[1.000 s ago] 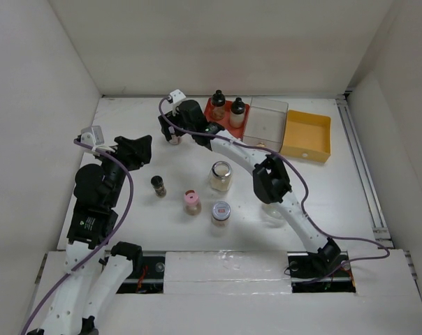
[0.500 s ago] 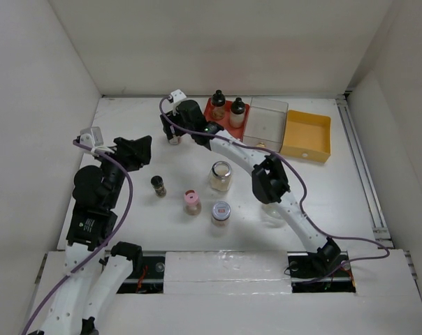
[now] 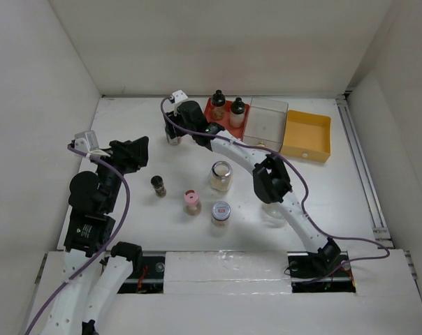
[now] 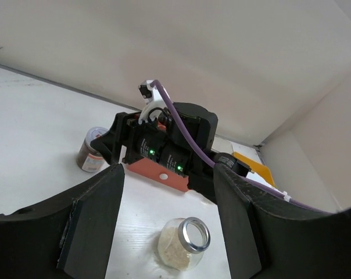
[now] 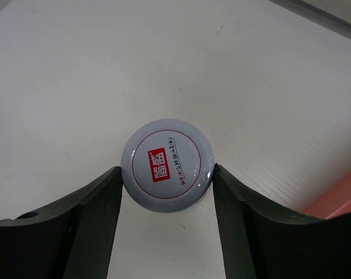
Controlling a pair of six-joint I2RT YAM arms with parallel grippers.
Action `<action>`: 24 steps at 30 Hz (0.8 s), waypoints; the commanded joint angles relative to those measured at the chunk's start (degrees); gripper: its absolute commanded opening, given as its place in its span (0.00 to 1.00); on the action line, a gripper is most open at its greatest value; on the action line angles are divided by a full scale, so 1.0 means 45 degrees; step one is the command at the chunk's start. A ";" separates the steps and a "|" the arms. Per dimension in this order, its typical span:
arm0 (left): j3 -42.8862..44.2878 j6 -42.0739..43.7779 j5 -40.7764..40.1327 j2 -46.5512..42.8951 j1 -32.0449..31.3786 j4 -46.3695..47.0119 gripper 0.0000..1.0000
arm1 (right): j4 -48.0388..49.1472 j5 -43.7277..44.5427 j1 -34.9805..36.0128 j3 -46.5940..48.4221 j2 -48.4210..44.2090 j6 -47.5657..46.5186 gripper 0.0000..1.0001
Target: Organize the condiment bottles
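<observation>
My right gripper [image 5: 167, 177] is shut on a grey-lidded spice jar [image 5: 167, 164], its fingers pressed to both sides of the lid. From above, this jar [image 3: 174, 139] stands just left of the red tray [image 3: 209, 114], which holds two black-capped bottles [image 3: 218, 105]. My left gripper [image 4: 169, 224] hangs open and empty at the left, apart from all bottles. A clear glass jar [image 3: 221, 176] stands mid-table; the same glass jar [image 4: 184, 243] shows in the left wrist view. Nearer me stand a dark slim shaker [image 3: 158, 185], a pink-capped bottle [image 3: 191, 202] and a second grey-lidded jar [image 3: 221, 211].
A clear tray [image 3: 267, 118] and an orange tray [image 3: 307, 136] sit to the right of the red one along the back. Another clear glass jar [image 3: 272, 213] shows partly behind the right arm. White walls enclose the table on three sides.
My right gripper's fingers have closed in onto the spice jar's lid. The left arm has drawn slightly back and left, its jaws unchanged.
</observation>
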 commanded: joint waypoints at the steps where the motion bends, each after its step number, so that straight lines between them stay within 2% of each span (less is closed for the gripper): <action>1: 0.0260 0.0160 -0.0048 -0.0182 0.0030 0.0544 0.58 | 0.1047 0.0261 0.0050 -0.2549 -0.1509 0.0118 0.53; 3: 0.0259 0.0160 -0.0048 -0.0182 0.0030 0.0544 0.58 | 0.1731 0.0261 0.0050 -0.3478 -0.2506 0.0235 0.52; 7: 0.0259 0.0160 0.0088 -0.0182 0.0030 0.0661 0.58 | 0.1735 0.0806 0.0186 -0.4904 -0.3718 -0.0039 0.52; 11: 0.0259 0.0160 0.0088 -0.0182 0.0030 0.0661 0.58 | 0.2184 0.0458 0.0186 -0.7185 -0.4968 -0.0156 0.52; 13: 0.0259 0.0160 0.0088 -0.0066 0.0030 0.0661 0.58 | 0.2340 0.0456 0.0304 -0.7698 -0.5322 -0.0156 0.57; 14: 0.0259 0.0160 0.0224 -0.0065 0.0030 0.0661 0.58 | 0.2340 0.0456 0.0304 -0.7855 -0.5476 -0.0156 0.61; 15: 0.0259 0.0160 0.0225 -0.0065 0.0030 0.0661 0.58 | 0.2340 0.0456 0.0304 -0.7973 -0.5478 -0.0156 0.69; 17: 0.0259 0.0160 0.0341 -0.0065 0.0030 0.0661 0.57 | 0.2340 0.0456 0.0304 -0.7974 -0.5478 -0.0156 0.77; 24: 0.0259 0.0160 0.0342 -0.0065 0.0030 0.0661 0.57 | 0.2224 0.0573 0.0304 -0.7233 -0.4853 -0.0156 0.78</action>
